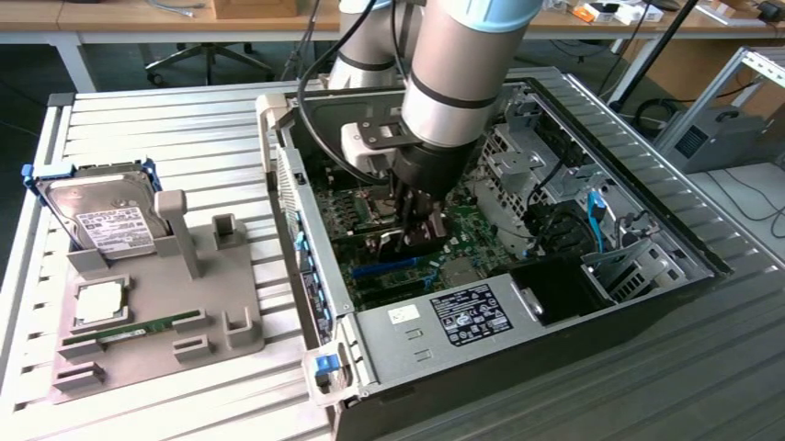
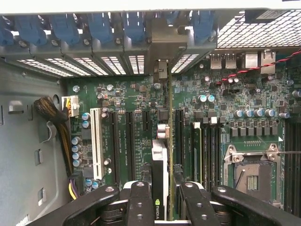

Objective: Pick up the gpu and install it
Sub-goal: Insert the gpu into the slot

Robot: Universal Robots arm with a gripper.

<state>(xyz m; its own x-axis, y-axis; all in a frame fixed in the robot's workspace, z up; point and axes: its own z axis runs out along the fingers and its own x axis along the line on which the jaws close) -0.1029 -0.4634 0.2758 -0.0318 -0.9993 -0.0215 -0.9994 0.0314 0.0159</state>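
Currently the gripper [image 2: 164, 207] is closed partway on the gpu [image 2: 160, 155], which stands on edge between its fingers and reaches ahead of it over the motherboard [image 2: 127, 94] inside the computer case. If the card is slightly off the line of its expansion slot, downward pressure could jam the edge connector on the slot wall or flex the board. Its metal bracket [image 2: 162, 70], at the end farthest from the gripper, might also catch on the rear slot frame [image 2: 117, 63] and tilt the card in the grip.
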